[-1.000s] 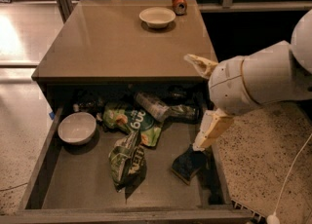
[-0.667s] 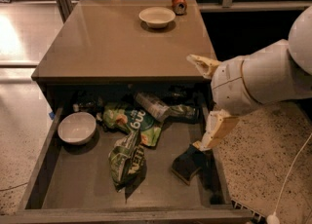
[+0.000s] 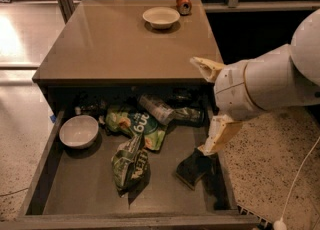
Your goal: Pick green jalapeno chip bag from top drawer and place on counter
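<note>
The top drawer (image 3: 60, 184) is pulled open below the counter (image 3: 115, 49). The green jalapeno chip bag (image 3: 131, 163), dark green with white lettering, lies crumpled on the drawer floor near the middle. My gripper (image 3: 204, 105) hangs above the drawer at its right side, to the right of the bag and apart from it. The white arm comes in from the right, above the drawer's right wall.
In the drawer a white bowl (image 3: 79, 131) sits at the left, and a brighter lime-green bag (image 3: 134, 123) and a lying can (image 3: 157, 109) are at the back. On the counter stand another white bowl (image 3: 161, 17) and a small can (image 3: 183, 2) at the far edge.
The arm's body has shifted only slightly. The gripper stays at the same spot above the drawer's right side, and the bags have not moved.
</note>
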Robot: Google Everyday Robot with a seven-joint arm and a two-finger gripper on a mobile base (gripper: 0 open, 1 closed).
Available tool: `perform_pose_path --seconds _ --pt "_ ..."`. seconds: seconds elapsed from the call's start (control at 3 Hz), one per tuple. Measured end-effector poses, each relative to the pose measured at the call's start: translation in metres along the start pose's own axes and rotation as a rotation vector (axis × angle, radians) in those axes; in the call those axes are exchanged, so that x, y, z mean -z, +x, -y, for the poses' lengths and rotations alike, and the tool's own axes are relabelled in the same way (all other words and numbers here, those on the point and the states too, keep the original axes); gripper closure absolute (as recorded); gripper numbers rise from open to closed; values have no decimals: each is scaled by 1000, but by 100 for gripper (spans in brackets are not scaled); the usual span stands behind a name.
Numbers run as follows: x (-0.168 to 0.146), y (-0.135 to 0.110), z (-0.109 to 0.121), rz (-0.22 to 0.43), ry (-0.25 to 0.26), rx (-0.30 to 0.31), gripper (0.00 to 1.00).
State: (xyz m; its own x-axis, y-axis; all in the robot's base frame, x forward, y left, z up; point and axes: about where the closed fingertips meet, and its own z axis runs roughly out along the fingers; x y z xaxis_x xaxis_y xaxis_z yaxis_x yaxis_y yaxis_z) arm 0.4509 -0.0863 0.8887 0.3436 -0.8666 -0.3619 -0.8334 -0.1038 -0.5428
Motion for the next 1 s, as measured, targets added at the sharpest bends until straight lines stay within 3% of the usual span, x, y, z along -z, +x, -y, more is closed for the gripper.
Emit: perform_pose_path --seconds 1.0 --pt "-27 -18 -20 15 30 51 0"
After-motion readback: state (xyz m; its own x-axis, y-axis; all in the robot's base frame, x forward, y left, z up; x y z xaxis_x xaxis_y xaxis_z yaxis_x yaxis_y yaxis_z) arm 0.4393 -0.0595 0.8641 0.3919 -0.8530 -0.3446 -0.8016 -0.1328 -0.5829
